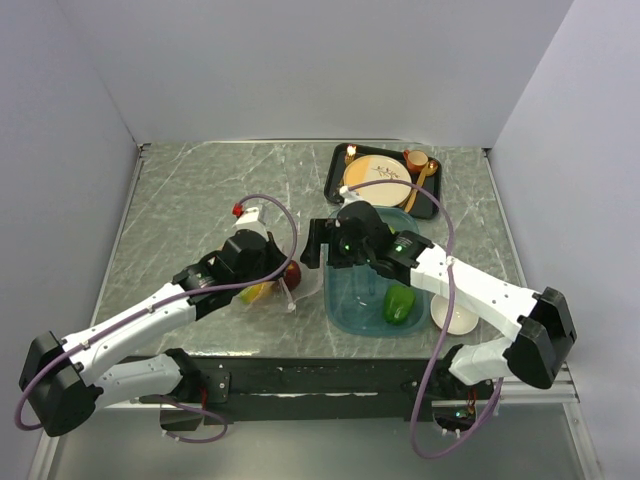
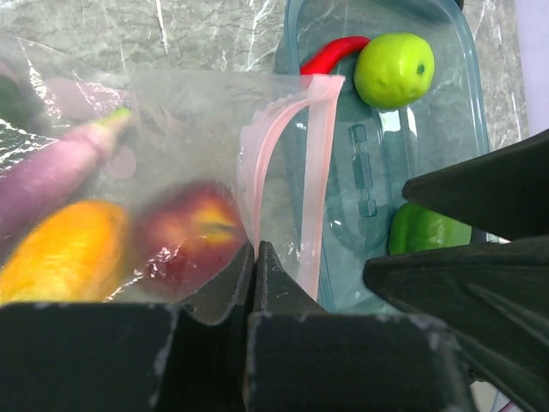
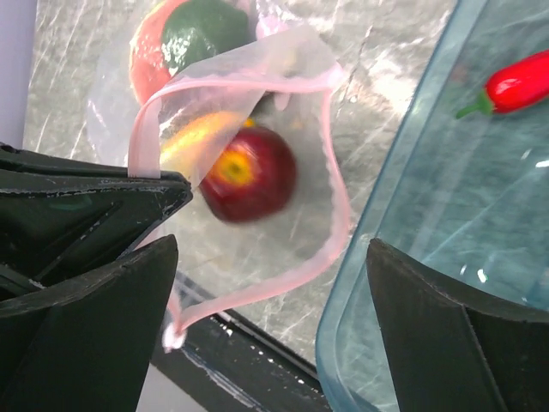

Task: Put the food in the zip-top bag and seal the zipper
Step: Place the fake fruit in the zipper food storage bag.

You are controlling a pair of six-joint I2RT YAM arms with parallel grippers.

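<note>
The clear zip-top bag (image 1: 258,220) lies left of centre with its mouth open. Its pink zipper strip (image 3: 340,215) forms a loop; it also shows in the left wrist view (image 2: 314,172). Inside are a red apple (image 3: 249,172), an orange piece (image 2: 64,249), a purple piece (image 2: 51,172) and a red and green piece (image 3: 184,39). My left gripper (image 2: 255,249) is shut on the bag's edge beside the strip. My right gripper (image 3: 273,249) is open and empty above the bag's mouth. A green pepper (image 1: 398,303), a lime-green fruit (image 2: 393,69) and a red chili (image 3: 515,84) lie in the teal tray (image 1: 345,310).
A black tray (image 1: 338,190) with a tan plate (image 1: 375,172), gold cutlery and an orange cup (image 1: 416,159) stands at the back. A white bowl (image 1: 455,316) sits right of the teal tray. The table's front edge runs just below the bag.
</note>
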